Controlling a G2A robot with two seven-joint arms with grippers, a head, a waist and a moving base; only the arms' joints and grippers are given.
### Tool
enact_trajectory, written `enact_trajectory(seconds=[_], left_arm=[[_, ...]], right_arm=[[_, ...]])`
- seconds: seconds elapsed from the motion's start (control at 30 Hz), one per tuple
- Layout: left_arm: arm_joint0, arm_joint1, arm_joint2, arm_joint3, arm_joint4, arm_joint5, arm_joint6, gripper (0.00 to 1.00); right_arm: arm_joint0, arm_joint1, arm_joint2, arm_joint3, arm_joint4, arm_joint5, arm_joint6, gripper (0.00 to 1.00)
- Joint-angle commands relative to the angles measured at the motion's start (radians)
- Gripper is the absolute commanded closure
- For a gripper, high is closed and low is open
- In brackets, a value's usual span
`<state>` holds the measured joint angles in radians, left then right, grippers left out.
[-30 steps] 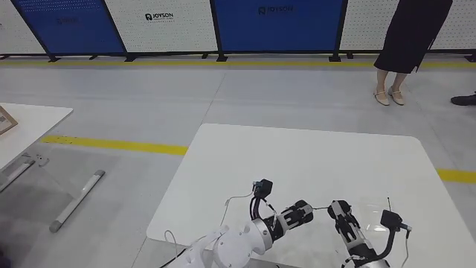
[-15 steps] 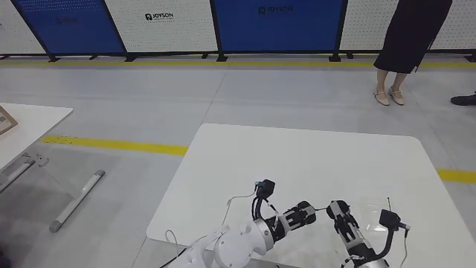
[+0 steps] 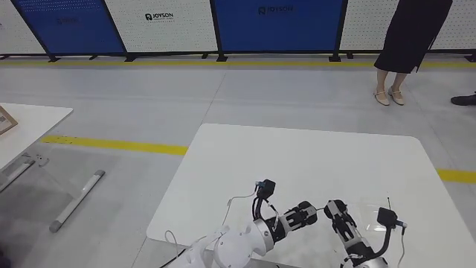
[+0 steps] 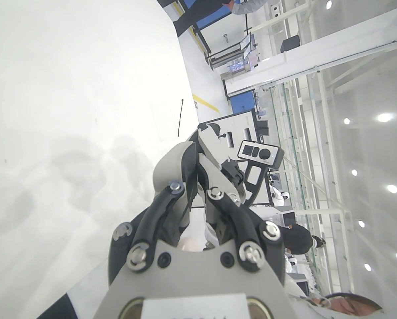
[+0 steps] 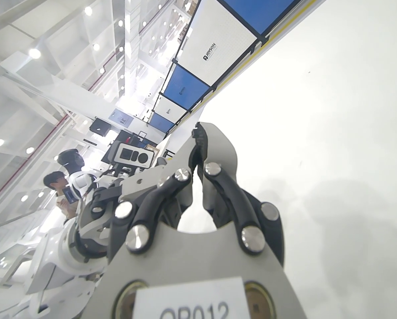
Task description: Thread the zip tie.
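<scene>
While the left gripper (image 4: 196, 141) and right gripper (image 5: 197, 134) are held tip toward tip above the table (image 3: 297, 156), both pairs of jaws are found clenched. The zip tie (image 4: 180, 116) is observed lying flat beyond the left jaws, touched by neither.

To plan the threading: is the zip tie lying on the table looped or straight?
Straight: the zip tie lies flat on the table, with no loop.
</scene>
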<state>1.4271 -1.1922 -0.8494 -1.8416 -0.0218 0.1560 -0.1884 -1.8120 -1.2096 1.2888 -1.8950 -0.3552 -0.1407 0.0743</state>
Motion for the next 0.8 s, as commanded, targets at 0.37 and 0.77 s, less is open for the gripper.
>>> enact_trajectory(seconds=[0.37,0.77], left_arm=[[0.004,-0.002,-0.006,-0.002,-0.003,0.014,0.012,1.00],[0.006,-0.005,-0.008,-0.003,0.000,0.029,0.029,1.00]], right_arm=[[0.004,-0.001,-0.002,0.002,0.001,0.002,-0.001,0.00],[0.001,-0.003,0.000,-0.002,-0.005,0.002,-0.009,0.00]])
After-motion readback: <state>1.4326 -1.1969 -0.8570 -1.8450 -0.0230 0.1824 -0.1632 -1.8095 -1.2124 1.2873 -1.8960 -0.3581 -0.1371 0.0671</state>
